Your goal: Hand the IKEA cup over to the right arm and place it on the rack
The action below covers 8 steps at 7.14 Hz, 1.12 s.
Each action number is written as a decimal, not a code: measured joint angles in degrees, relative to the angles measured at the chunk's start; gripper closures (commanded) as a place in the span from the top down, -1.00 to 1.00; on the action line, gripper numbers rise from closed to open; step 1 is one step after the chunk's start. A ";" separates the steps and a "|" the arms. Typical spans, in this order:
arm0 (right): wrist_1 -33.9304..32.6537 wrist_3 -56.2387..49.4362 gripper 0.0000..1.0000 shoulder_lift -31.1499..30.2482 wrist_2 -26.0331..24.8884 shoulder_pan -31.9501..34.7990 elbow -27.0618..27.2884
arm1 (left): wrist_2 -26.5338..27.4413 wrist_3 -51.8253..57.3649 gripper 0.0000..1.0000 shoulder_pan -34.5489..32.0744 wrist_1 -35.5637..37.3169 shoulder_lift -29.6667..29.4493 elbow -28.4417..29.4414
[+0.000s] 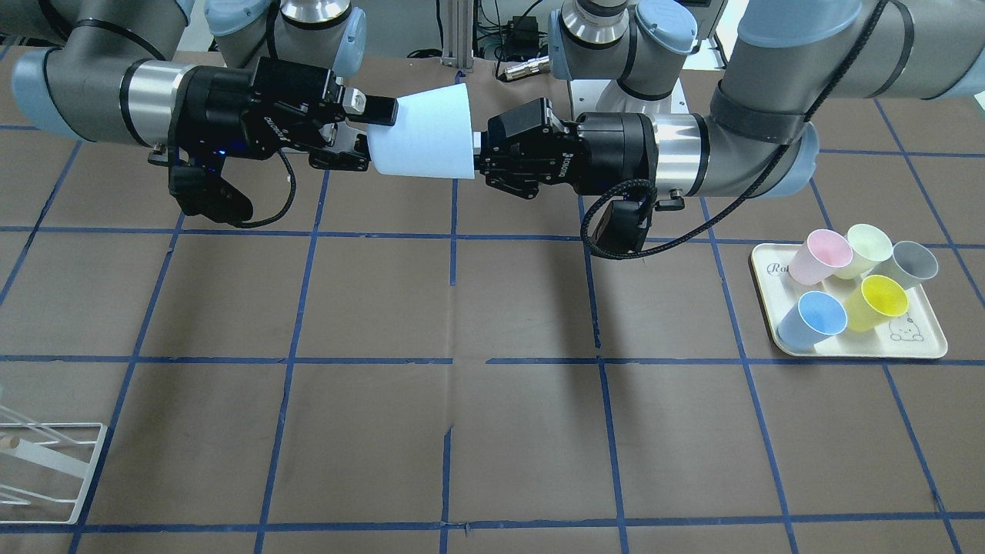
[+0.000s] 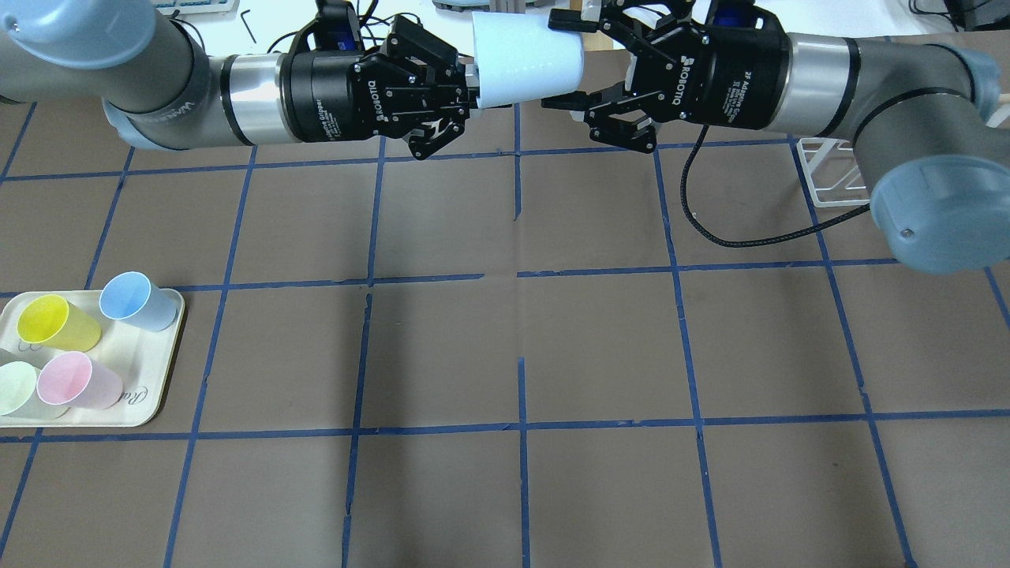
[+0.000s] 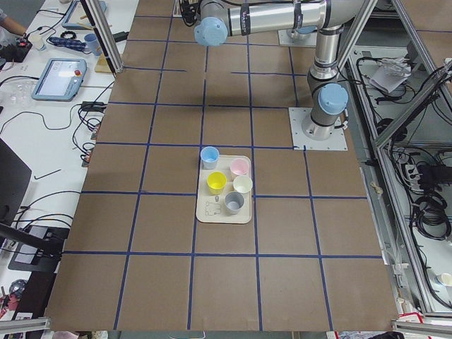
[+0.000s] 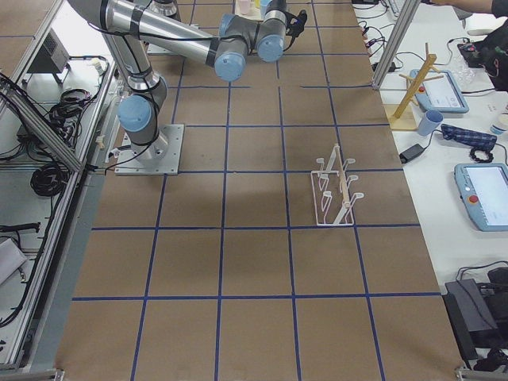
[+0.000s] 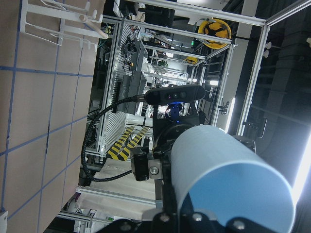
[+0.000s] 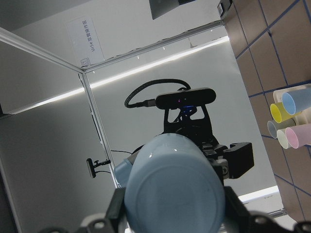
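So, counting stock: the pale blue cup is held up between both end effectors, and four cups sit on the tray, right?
No: five cups sit on the tray, as the front-facing view shows: pink cup, pale green cup, grey cup, yellow cup, sky-blue cup. The IKEA cup part is right.

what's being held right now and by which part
The IKEA cup, held in the air by the left gripper pinching its wide rim end; the right gripper is closed around its base end.

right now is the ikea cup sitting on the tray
No, both grippers hold the IKEA cup in mid-air, far from the tray.
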 measured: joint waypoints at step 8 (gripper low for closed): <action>-1.27 2.62 0.11 -0.51 1.58 -0.67 0.00 | 2.48 -0.03 0.62 3.67 -0.78 0.75 1.44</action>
